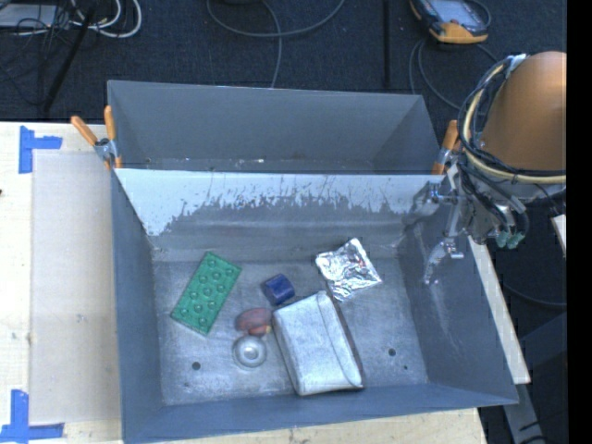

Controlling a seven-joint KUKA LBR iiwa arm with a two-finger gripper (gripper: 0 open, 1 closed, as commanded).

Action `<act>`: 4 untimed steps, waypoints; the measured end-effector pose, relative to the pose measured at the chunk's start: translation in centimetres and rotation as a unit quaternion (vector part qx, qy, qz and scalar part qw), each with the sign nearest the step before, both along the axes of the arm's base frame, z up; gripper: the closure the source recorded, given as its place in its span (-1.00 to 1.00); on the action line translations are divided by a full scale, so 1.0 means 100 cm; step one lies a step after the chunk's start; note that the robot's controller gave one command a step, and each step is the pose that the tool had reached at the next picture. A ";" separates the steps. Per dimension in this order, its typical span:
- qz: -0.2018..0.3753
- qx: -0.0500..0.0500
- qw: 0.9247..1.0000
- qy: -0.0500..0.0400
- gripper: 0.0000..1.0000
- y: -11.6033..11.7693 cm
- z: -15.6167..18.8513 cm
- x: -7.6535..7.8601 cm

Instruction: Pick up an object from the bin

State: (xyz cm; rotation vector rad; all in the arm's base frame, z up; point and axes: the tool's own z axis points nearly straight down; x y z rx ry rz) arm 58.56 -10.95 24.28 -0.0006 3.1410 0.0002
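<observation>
Looking down into the bin (277, 146), we see the tool (438, 259) hanging at the right side, over the sloping right wall and clear of the floor. We cannot tell whether it is wide or narrow. Its arm (529, 109) comes in over the right rim.

Nearest to it, on the floor and to its left, lies a crumpled foil wad (349, 268), apart from the tool. Just below the wad a pale folded pouch (316, 345) lies flat, its upper corner close to the wad. A blue block (277, 289) sits at the pouch's upper left, with a reddish lump (253, 320) just below it and a round silvery cap (249, 351) under that. A green studded plate (207, 292) lies tilted further left.
</observation>
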 end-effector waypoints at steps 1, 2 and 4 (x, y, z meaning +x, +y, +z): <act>-0.049 0.002 0.999 0.003 -1.00 0.061 -0.088 0.037; -0.083 0.000 0.997 0.002 -1.00 0.030 -0.115 0.024; -0.134 0.001 0.991 -0.003 -1.00 0.042 -0.168 0.017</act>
